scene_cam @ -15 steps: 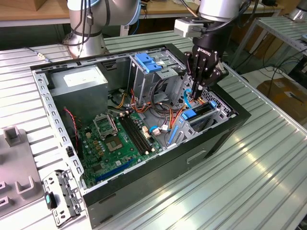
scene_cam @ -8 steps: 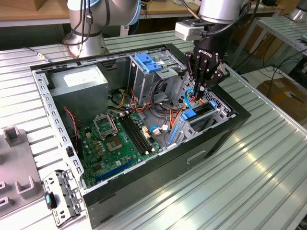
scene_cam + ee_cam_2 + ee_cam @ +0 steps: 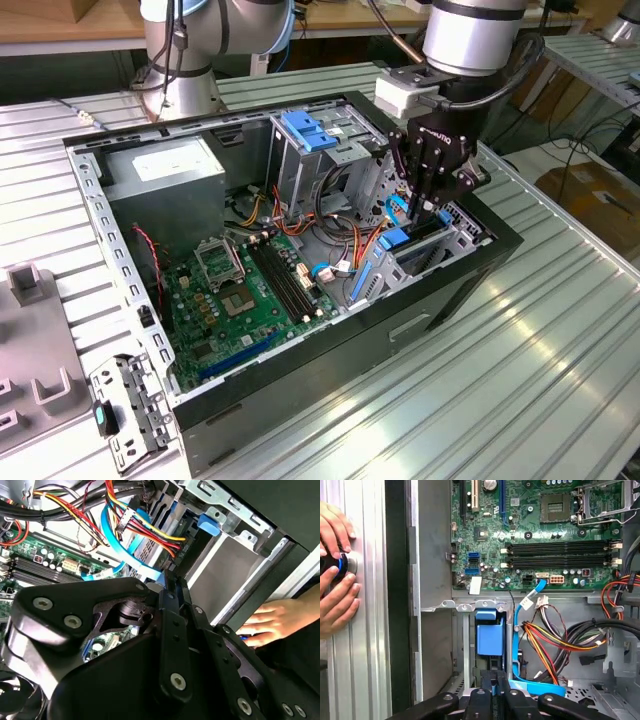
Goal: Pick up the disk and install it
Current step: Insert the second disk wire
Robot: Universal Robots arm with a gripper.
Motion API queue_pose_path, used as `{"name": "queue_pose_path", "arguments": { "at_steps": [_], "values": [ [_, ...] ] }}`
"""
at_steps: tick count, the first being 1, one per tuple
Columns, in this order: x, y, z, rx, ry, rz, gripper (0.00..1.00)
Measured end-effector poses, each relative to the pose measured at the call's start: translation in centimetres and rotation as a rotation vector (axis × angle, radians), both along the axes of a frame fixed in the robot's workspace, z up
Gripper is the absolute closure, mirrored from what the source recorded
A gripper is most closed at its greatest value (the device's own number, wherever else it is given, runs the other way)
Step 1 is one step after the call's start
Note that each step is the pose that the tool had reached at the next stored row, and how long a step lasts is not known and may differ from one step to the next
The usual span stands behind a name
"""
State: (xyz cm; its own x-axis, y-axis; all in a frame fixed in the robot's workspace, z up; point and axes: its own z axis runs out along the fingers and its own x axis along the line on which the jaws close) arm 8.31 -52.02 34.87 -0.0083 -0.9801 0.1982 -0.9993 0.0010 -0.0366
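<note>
Here the gripper (image 3: 418,205) stood over the drive bay at the case's exterior-view right, jaws closed on the disk (image 3: 490,637).

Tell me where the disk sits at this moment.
In the exterior view the disk stands on edge in the drive bay at the open computer case's corner toward the exterior view's right, directly under the claw, beside the orange cables.

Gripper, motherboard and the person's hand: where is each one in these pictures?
gripper (image 3: 426,208), exterior view, at its lower end.
motherboard (image 3: 530,522), first wrist view, on the green board.
hand (image 3: 272,622), second wrist view, on its fingers.
</note>
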Motion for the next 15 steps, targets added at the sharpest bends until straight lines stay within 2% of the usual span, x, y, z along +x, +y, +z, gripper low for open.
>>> {"name": "queue_pose_path", "arguments": {
  "at_steps": [1,3,4,5,6,15],
  "values": [
    [0.00,-0.45,-0.03,0.0250,-0.0026,0.000,0.84],
    [-0.01,-0.80,-0.04,0.0406,-0.0068,0.000,0.84],
    [-0.01,-0.98,-0.03,0.0521,-0.0149,0.001,0.84],
    [-0.07,-1.00,-0.03,0.0553,-0.0232,0.001,0.84],
    [-0.11,-1.00,-0.04,0.0556,-0.0256,0.001,0.84],
    [-0.13,-1.00,-0.03,0.0567,-0.0271,0.002,0.84]
  ]
}}
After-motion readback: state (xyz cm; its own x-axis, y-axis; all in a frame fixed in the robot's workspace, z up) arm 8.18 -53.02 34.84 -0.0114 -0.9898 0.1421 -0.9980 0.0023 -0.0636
